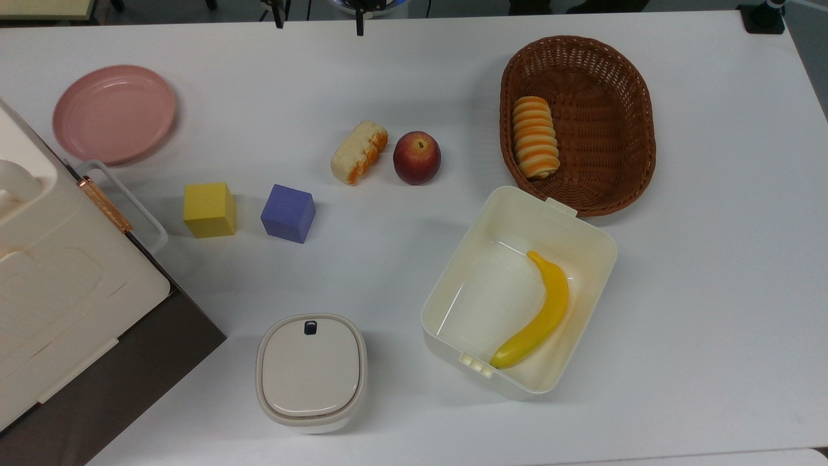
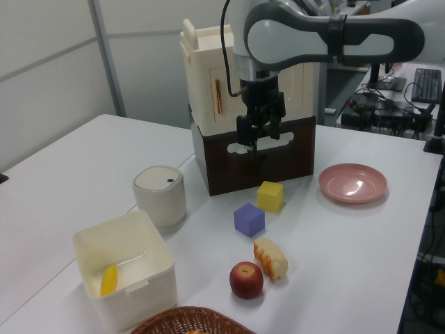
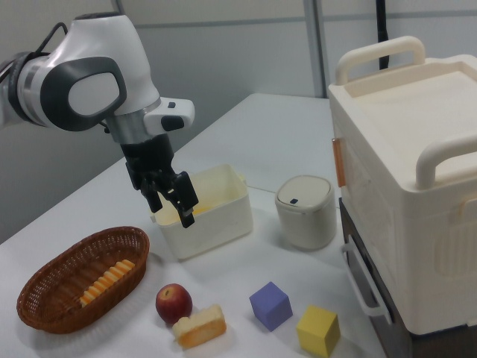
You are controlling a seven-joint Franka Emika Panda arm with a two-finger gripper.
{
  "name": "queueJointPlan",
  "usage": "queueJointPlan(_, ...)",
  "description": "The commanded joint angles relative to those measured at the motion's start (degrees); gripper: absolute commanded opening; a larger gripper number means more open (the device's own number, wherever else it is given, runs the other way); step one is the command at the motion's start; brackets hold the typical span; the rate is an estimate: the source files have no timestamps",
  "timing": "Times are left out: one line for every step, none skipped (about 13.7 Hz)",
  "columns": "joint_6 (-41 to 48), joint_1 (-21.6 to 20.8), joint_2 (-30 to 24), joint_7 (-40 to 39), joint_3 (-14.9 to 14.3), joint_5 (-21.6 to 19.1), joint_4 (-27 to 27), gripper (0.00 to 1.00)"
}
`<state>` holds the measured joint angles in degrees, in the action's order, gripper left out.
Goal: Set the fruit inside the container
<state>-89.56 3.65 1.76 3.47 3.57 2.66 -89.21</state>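
— Dark-red fruit (image 1: 417,157) sits near the middle of the top view, on the white table (image 1: 698,291), with the bread piece (image 1: 359,152) just beside it on the top view's left. Is it held?

— No. In the right view the gripper (image 3: 173,203) hangs above the table in the centre-left of the frame, jaws wide apart and holding nothing.

— And the container (image 1: 598,246)?

— Lower right of centre in the top view, open, with a banana (image 1: 540,310) lying along one side.

— What could go wrong?

— I'd guess a finger coming down on the fruit's bread side could nudge the bread, since the gap is tight. The round fruit might also roll out of an off-centre pinch.
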Motion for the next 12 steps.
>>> queueJointPlan(-1.2,0.0,-1.2,-0.2,0.3,-1.2,-2.2,1.00)
queueJointPlan(-1.2,0.0,-1.2,-0.1,0.3,-1.2,-2.2,1.00)
queueJointPlan(-1.2,0.0,-1.2,-0.2,0.4,-1.2,-2.3,1.00)
queueJointPlan(-1.2,0.1,-1.2,-0.2,0.4,-1.3,-2.4,1.00)
queueJointPlan(-1.2,0.0,-1.1,0.0,0.4,-1.3,-2.4,1.00)
queueJointPlan(-1.3,0.0,-1.1,0.4,0.4,-1.4,-2.5,1.00)
queueJointPlan(-1.6,0.0,-1.1,0.4,0.4,-2.2,-2.7,1.00)
queueJointPlan(-1.7,0.1,-1.1,0.1,0.4,-2.6,-2.9,1.00)
queueJointPlan(-1.7,0.1,-0.8,-0.1,0.4,-2.8,-3.3,1.00)
queueJointPlan(-1.6,0.1,-0.5,-0.1,0.4,-2.8,-3.6,1.00)
queueJointPlan(-1.6,0.0,-0.4,-0.1,0.5,-2.9,-3.9,1.00)
queueJointPlan(-1.7,-0.1,-0.4,-0.1,0.6,-3.0,-4.8,1.00)
